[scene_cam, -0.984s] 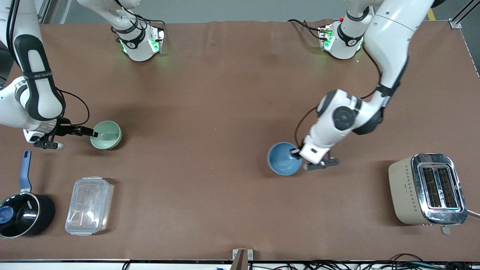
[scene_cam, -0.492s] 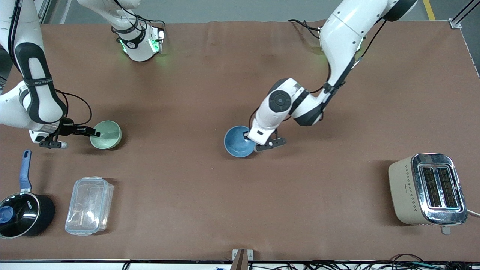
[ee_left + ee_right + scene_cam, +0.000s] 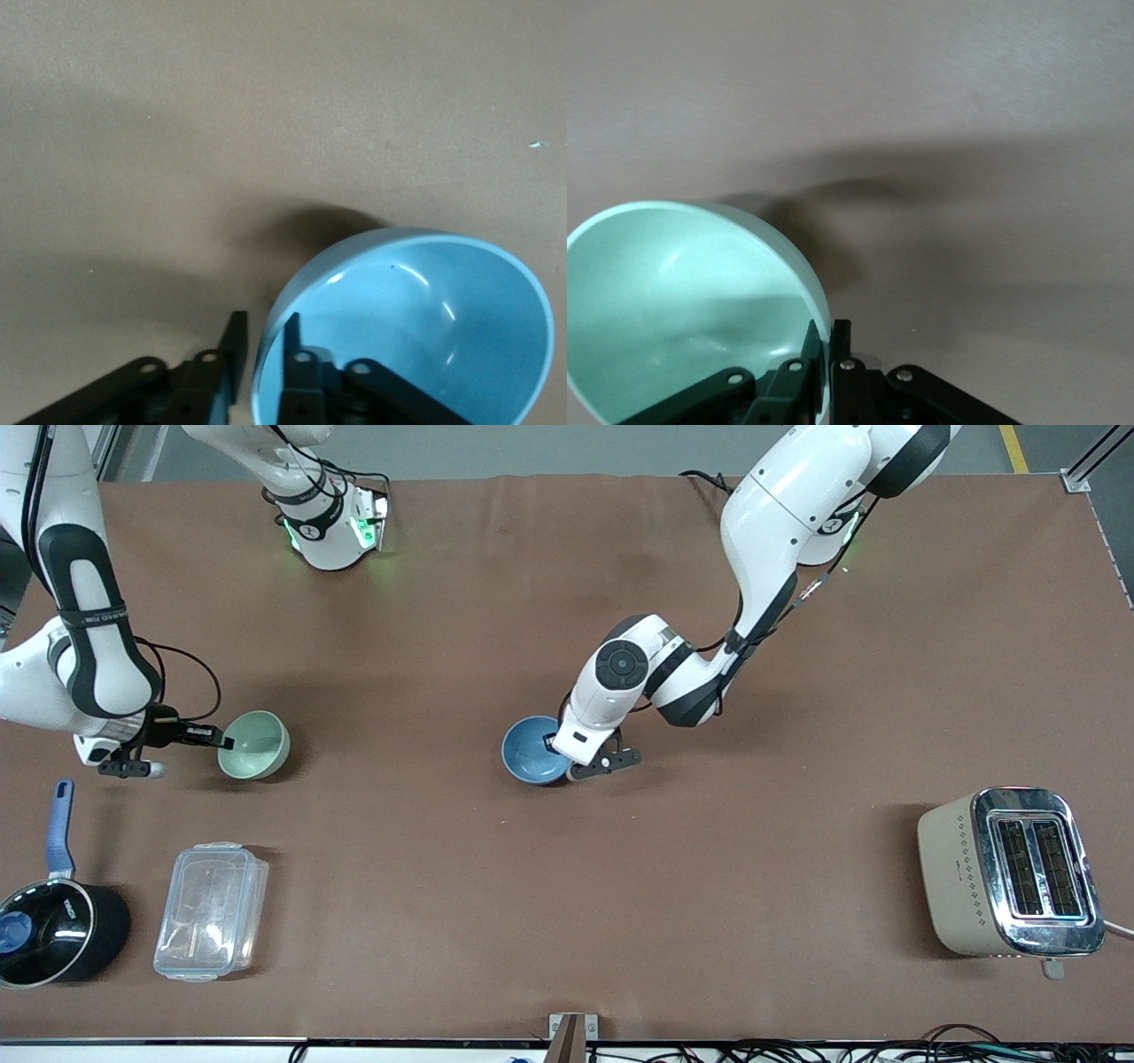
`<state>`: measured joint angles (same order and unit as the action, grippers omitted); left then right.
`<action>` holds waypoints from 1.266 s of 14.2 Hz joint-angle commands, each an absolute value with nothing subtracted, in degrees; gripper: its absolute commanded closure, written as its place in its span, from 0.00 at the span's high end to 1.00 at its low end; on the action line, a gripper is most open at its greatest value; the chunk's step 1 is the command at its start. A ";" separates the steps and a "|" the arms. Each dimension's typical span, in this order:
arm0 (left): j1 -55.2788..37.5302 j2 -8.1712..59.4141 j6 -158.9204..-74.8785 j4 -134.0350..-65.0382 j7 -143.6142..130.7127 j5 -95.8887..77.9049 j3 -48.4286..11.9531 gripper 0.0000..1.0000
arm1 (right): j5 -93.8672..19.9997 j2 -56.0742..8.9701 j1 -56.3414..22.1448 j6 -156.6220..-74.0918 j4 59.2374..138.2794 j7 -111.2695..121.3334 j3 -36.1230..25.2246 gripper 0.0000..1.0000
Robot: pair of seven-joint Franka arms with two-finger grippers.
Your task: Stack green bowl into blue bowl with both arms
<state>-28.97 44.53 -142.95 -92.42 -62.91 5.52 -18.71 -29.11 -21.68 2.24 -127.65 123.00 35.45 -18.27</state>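
The pale green bowl (image 3: 256, 744) is near the right arm's end of the table, tipped a little. My right gripper (image 3: 222, 741) is shut on its rim. In the right wrist view one finger is inside the green bowl (image 3: 682, 301) and one outside, pinched together at the right gripper (image 3: 828, 326). The blue bowl (image 3: 530, 749) is at the table's middle. My left gripper (image 3: 556, 751) is opening around its rim. In the left wrist view the left gripper (image 3: 263, 320) straddles the rim of the blue bowl (image 3: 416, 328), which is tilted low over the table.
A black saucepan with a blue handle (image 3: 51, 926) and a clear plastic container (image 3: 211, 911) stand nearer the front camera than the green bowl. A beige toaster (image 3: 1010, 872) stands at the left arm's end. The arms' bases (image 3: 332, 522) sit along the table's edge farthest from the front camera.
My left gripper has carried the blue bowl from near the toaster toward the table's middle, slowing in the last half second. The green bowl has shifted only slightly in the right gripper.
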 commanded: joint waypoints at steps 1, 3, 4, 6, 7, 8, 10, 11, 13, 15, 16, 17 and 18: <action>-29.18 43.43 -141.95 -90.70 -63.46 7.64 -17.58 1.00 | -29.97 -15.49 1.76 -125.25 124.19 32.19 -16.53 0.00; -27.78 38.61 -136.79 -90.18 -62.93 11.76 -16.53 1.00 | -29.36 -12.84 1.76 -124.55 124.28 24.82 -12.85 0.00; -25.77 36.67 -132.15 -88.09 -61.97 13.00 -16.35 1.00 | -28.57 -11.88 1.67 -123.41 124.28 20.52 -10.92 0.00; -22.60 32.63 -122.04 -84.66 -57.60 13.10 -16.61 1.00 | -27.78 -9.94 1.76 -123.05 124.54 12.78 -6.97 0.00; -21.46 30.52 -118.34 -84.03 -54.87 13.18 -16.35 1.00 | -27.77 -9.06 1.67 -123.05 124.80 8.13 -4.42 0.00; -19.36 28.15 -115.52 -84.02 -50.84 13.44 -16.26 1.00 | -27.77 -8.44 1.76 -123.05 124.98 3.13 -1.61 0.00; -14.44 24.45 -111.56 -84.02 -42.84 13.45 -16.61 1.00 | -27.69 -8.00 1.76 -123.66 124.89 -7.07 4.45 0.00; -12.50 22.61 -109.36 -83.94 -39.15 13.45 -16.44 1.00 | -27.69 -8.00 1.67 -124.53 124.63 -12.60 7.88 0.00; -8.20 18.92 -107.41 -84.02 -32.38 13.01 -16.61 1.00 | -27.69 -8.35 1.58 -129.79 124.72 -23.41 14.90 0.00; -4.94 16.01 -104.95 -84.29 -24.56 12.75 -16.70 1.00 | -26.55 -9.05 1.41 -134.10 124.37 -32.56 20.89 0.00; -3.27 14.52 -103.38 -84.46 -21.91 12.74 -16.79 1.00 | -25.76 -10.18 1.32 -136.21 124.37 -36.17 23.09 0.00; -1.69 12.85 -101.53 -84.72 -19.36 12.57 -16.87 1.00 | -25.06 -11.59 1.14 -138.67 124.02 -40.13 25.64 0.00; -0.36 11.53 -100.21 -84.90 -16.55 12.22 -16.87 1.00 | -23.92 -13.34 1.06 -141.13 123.40 -43.82 27.58 0.00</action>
